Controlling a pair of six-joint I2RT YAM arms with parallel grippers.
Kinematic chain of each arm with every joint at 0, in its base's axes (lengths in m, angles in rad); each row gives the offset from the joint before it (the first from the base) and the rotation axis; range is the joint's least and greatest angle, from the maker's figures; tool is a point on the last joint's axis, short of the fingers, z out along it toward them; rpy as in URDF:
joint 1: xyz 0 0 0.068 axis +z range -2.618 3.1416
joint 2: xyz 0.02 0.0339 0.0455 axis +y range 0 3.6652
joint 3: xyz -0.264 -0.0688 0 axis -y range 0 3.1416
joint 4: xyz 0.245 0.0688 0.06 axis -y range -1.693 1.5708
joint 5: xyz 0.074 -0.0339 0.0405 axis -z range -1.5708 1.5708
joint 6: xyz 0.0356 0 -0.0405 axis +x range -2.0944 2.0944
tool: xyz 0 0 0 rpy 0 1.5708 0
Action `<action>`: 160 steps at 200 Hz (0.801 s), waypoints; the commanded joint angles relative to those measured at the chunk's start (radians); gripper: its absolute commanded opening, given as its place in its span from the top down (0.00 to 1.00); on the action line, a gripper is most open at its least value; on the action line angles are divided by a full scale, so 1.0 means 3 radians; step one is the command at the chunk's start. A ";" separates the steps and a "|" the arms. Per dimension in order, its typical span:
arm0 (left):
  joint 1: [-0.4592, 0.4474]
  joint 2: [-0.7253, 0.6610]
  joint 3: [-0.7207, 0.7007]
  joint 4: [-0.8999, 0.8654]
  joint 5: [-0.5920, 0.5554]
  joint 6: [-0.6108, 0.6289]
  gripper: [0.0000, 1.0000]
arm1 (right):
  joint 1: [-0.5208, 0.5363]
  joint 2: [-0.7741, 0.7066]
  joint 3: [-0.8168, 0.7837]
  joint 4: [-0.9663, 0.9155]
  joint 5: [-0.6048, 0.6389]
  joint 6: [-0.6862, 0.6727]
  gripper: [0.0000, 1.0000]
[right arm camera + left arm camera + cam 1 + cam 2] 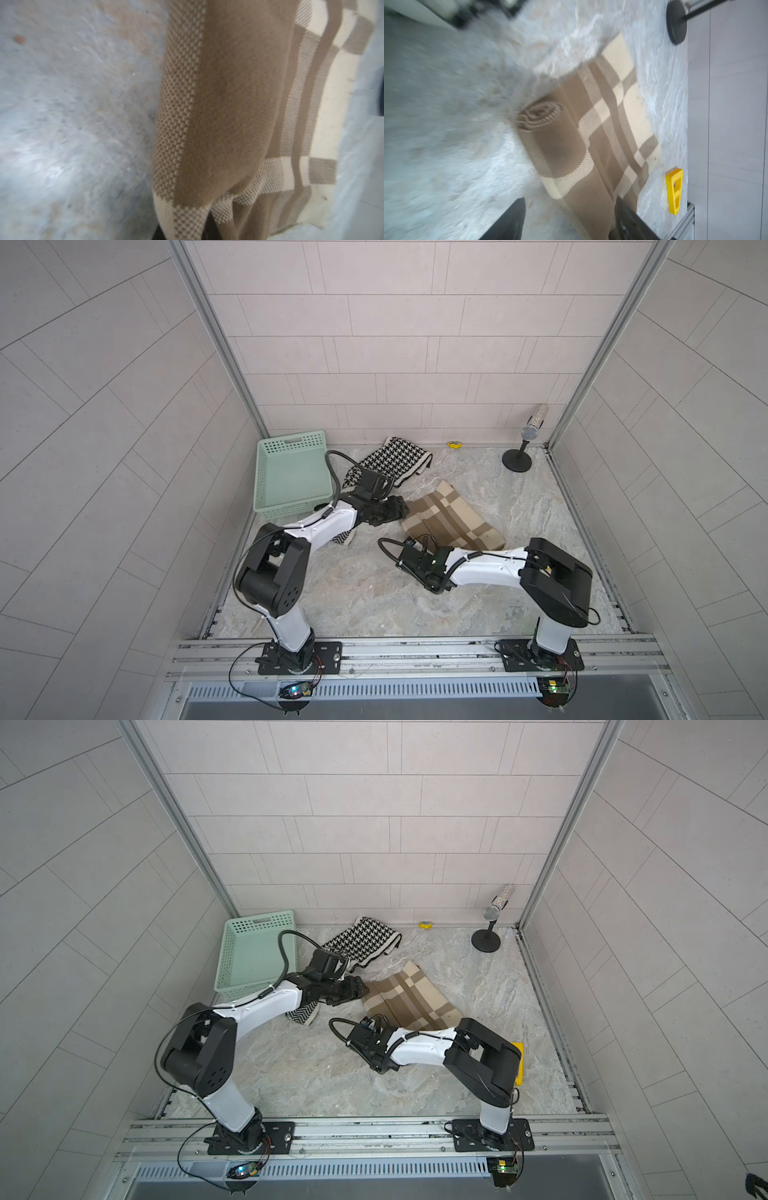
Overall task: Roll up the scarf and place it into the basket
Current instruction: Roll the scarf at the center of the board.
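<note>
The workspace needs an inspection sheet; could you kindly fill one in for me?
Surface: marbled tabletop, no spills seen.
Job's things: beige plaid scarf, partly rolled; mint basket, nothing inside.
Clutter: houndstooth scarf; microphone stand; yellow block.
Hands: left hand open over the roll; right hand shut on that scarf's edge, fingers mostly hidden by fabric.
Cables: wrist cable arches over the basket's corner.
Surroundings: tiled walls; mounting rail.
</note>
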 commanded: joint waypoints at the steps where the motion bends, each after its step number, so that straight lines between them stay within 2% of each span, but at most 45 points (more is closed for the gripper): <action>1: -0.0001 -0.0352 -0.0148 -0.0290 -0.0394 0.0107 0.27 | -0.0160 -0.0274 -0.0199 0.0275 -0.1242 0.0333 0.94; 16: -0.0006 -0.0510 -0.0241 -0.0338 -0.0420 0.0164 0.27 | -0.0413 -0.0455 -0.0402 0.0612 -0.1810 0.0520 0.95; 57: -0.0072 -0.0672 -0.0465 -0.0266 -0.0303 0.0267 0.32 | -0.1143 -0.0716 -0.0924 0.1392 -0.2916 0.0931 0.94; 90: -0.0185 -0.0514 -0.0461 -0.0094 -0.0123 0.0299 0.37 | -0.1701 -0.0750 -0.1245 0.2046 -0.3708 0.1302 0.92; 116: -0.0326 -0.0274 -0.0294 -0.0030 -0.0096 0.0316 0.40 | -0.1996 -0.0672 -0.1465 0.2506 -0.4092 0.1585 0.90; 144: -0.0439 0.0088 -0.0022 0.0033 -0.0103 0.0260 0.31 | -0.2189 -0.0526 -0.1587 0.2856 -0.4332 0.1766 0.89; 160: -0.0452 0.0303 0.0090 0.0128 -0.0099 0.0135 0.21 | -0.2262 -0.0475 -0.1640 0.3032 -0.4394 0.1830 0.88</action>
